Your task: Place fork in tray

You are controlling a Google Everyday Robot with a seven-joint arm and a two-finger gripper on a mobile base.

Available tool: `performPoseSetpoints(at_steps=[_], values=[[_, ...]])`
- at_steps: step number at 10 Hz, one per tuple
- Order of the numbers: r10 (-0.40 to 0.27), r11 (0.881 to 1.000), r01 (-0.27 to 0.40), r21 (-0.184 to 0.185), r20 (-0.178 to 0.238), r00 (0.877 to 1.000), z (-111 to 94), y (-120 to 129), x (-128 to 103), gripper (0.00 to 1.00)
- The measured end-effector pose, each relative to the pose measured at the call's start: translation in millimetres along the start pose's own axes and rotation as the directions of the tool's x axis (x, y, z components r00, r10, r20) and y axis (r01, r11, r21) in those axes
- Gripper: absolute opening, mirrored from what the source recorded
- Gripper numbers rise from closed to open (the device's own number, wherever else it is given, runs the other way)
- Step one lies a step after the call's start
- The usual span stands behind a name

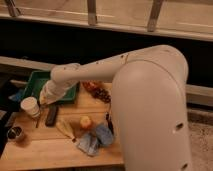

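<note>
The green tray lies at the back left of the wooden table, partly hidden by my arm. My gripper hangs at the tray's front edge, just right of a paper cup. It is shut on the fork, a slim dark sliver that hangs down from it between the paper cup and a black bar. The fork is above the table, in front of the tray and outside its rim.
A small metal cup stands at the front left. A yellowish item, a round orange fruit and a blue bag lie mid-table. A reddish item sits right of the tray. My arm's big white body fills the right.
</note>
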Motion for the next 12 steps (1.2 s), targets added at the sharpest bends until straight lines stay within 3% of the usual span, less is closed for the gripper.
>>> performPoseSetpoints(at_steps=[6, 7, 9, 12], values=[[-0.001, 1.0, 0.001, 0.0, 0.007, 1.0, 0, 1, -1, 0.0], [-0.008, 1.0, 0.008, -0.002, 0.026, 1.0, -1, 3, -8, 0.0], [-0.017, 1.0, 0.017, -0.004, 0.062, 0.998, -6, 0, -31, 0.0], [-0.009, 1.0, 0.011, -0.014, 0.138, 0.99, -20, -26, -82, 0.0]])
